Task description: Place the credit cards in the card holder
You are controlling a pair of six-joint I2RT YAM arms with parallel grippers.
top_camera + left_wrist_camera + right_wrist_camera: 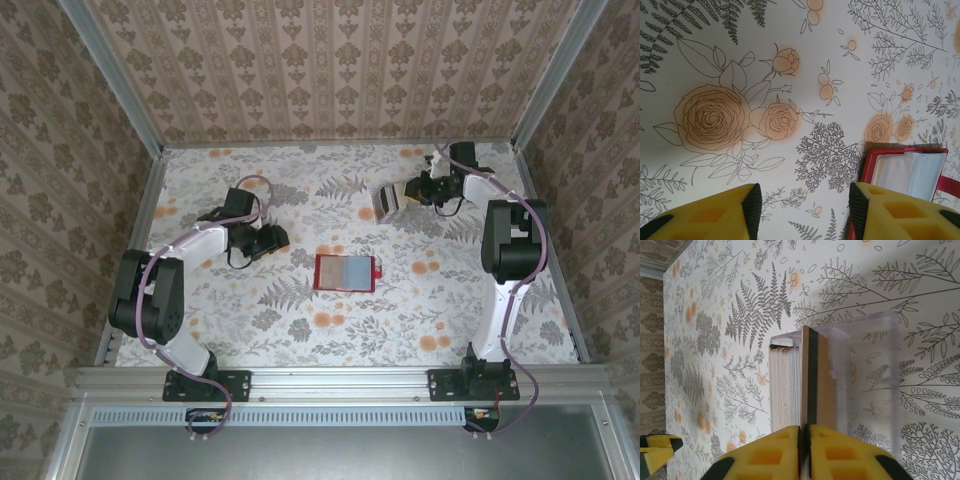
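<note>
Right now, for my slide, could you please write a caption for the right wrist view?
Right gripper pinching one upright card inside the clear box.

Left claw (805, 210) and right claw (805, 440) — blocky yellow fingers (900, 210) tipped with black pads (754, 205). Behind each claw, white arms (200, 245) with black joints (150, 290), looped mauve cables (255, 185).

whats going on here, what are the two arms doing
The right gripper is pinched shut on the edge of a tan card standing in the clear plastic box, next to a stack of other cards, right of centre toward the back of the table. The red card holder lies open mid-table. The left gripper hangs open and empty just beside it, over bare tabletop.
</note>
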